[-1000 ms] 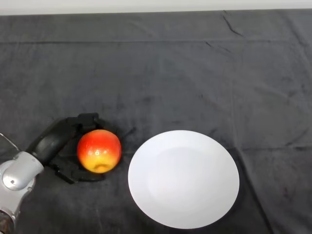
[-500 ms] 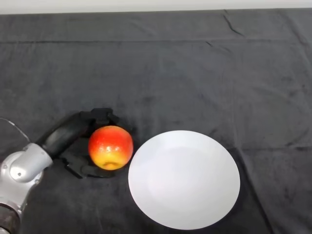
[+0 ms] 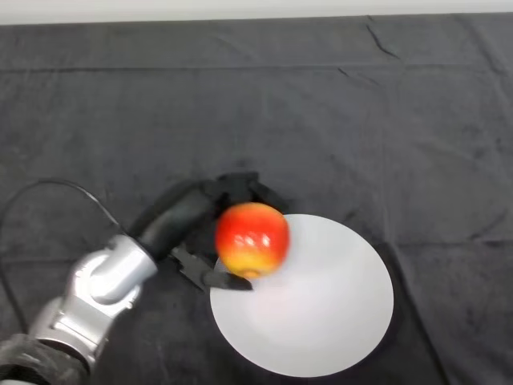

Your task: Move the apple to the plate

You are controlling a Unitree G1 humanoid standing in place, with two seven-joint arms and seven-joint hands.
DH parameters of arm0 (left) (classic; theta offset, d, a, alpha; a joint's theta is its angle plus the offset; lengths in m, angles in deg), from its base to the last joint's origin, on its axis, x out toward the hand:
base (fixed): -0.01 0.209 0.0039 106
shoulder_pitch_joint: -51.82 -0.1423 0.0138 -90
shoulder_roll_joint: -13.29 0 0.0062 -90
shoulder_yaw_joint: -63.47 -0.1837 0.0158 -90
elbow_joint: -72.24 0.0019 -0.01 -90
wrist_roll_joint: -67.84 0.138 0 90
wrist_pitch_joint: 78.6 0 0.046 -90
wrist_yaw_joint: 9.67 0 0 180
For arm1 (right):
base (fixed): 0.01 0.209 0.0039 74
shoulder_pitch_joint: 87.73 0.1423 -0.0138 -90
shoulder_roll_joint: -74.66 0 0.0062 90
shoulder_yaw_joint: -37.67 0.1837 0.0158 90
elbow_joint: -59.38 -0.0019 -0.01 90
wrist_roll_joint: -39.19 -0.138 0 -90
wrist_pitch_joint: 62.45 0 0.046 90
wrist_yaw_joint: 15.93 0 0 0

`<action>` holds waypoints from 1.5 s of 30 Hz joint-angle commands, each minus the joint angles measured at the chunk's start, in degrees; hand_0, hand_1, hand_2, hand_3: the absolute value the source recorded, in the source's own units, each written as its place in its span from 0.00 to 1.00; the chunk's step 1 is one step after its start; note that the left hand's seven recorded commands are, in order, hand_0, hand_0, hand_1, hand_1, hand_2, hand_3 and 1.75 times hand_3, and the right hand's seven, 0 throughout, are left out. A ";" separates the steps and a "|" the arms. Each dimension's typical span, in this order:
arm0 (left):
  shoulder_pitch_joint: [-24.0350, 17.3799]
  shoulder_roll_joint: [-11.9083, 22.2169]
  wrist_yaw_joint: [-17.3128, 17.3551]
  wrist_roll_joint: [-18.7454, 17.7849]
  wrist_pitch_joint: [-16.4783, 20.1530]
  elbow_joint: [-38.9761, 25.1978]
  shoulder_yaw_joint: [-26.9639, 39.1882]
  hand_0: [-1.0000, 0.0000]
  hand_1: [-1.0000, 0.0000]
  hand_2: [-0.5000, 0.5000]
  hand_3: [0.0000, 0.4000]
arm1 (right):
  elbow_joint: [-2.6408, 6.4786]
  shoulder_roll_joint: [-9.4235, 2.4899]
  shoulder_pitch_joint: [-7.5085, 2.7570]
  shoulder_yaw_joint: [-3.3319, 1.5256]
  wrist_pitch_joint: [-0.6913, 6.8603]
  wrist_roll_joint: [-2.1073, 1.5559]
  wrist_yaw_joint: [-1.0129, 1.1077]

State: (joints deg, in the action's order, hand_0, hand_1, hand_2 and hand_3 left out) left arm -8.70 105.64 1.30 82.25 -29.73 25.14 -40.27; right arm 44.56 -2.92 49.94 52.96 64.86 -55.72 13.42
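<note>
A red and yellow apple is held in my black left hand, whose fingers and thumb curl round it from behind and below. The apple is over the left edge of a round white plate that lies on the dark cloth at the lower middle. I cannot tell whether the apple touches the plate. My silver-grey arm comes in from the lower left.
The table is covered by a dark grey cloth with a few folds. Its far edge runs along the top of the view.
My left hand has carried the apple to the right, from the cloth left of the plate to over the plate's left edge. The arm has reached further in.
</note>
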 commanded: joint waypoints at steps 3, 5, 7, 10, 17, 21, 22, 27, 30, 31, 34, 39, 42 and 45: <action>-3.37 -1.21 -2.36 1.98 -0.30 -3.25 -3.35 0.00 0.00 0.50 1.00 | -0.16 1.65 -0.63 0.95 0.38 0.14 -0.03; -3.34 -1.64 -3.04 2.05 -0.78 -3.05 -4.80 0.00 0.00 0.50 1.00 | -0.17 1.64 -0.63 0.94 0.37 0.15 -0.03; -3.16 -1.92 -3.47 1.95 -1.15 -2.63 -6.09 0.00 0.00 0.50 1.00 | -0.18 1.64 -0.63 0.92 0.36 0.15 -0.03; -2.76 -2.21 -4.00 1.65 -1.56 -1.75 -8.04 0.00 0.00 0.50 1.00 | -0.20 1.63 -0.63 0.90 0.35 0.14 -0.03; -1.62 -3.20 -5.76 1.21 -1.49 0.51 -12.86 0.00 0.00 0.50 1.00 | -0.21 1.62 -0.63 0.87 0.34 0.14 -0.02; -0.59 -3.24 -6.37 0.64 -1.74 2.27 -14.95 0.00 0.00 0.50 1.00 | -0.21 1.62 -0.63 0.86 0.34 0.13 -0.02; -0.25 -3.20 -6.57 0.53 -1.80 2.80 -15.48 0.00 0.00 0.50 1.00 | -0.21 1.62 -0.63 0.86 0.34 0.12 -0.02; 0.97 -2.88 -7.67 0.54 -2.06 4.74 -17.14 0.00 0.00 0.50 1.00 | -0.20 1.63 -0.63 0.86 0.34 0.11 -0.01; 1.55 -2.75 -8.74 0.97 -2.07 5.74 -18.01 0.16 0.07 0.55 0.93 | -0.19 1.63 -0.64 0.86 0.35 0.11 -0.01; 1.74 -2.71 -9.21 1.19 -2.05 6.09 -18.34 0.40 0.40 0.50 0.60 | -0.19 1.63 -0.64 0.86 0.35 0.10 -0.01; 2.23 -2.63 -10.35 1.72 -1.91 6.83 -19.09 0.97 1.00 0.49 0.03 | -0.18 1.64 -0.64 0.87 0.35 0.10 -0.01; 2.82 -2.42 -11.91 2.39 -1.66 7.63 -20.04 1.00 1.00 0.50 0.00 | -0.16 1.65 -0.64 0.88 0.36 0.09 0.00; 3.05 -2.31 -12.71 2.68 -1.50 7.87 -20.54 1.00 1.00 0.50 0.00 | -0.15 1.65 -0.64 0.88 0.36 0.08 0.00; 3.22 -2.17 -13.34 2.83 -1.41 8.00 -20.94 1.00 1.00 0.50 0.00 | -0.14 1.66 -0.64 0.89 0.37 0.08 0.00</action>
State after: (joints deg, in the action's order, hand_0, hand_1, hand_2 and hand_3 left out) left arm -6.79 101.69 -12.27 82.93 -32.37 29.65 -59.50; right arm 44.55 -2.92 49.94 52.96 64.86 -55.74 13.42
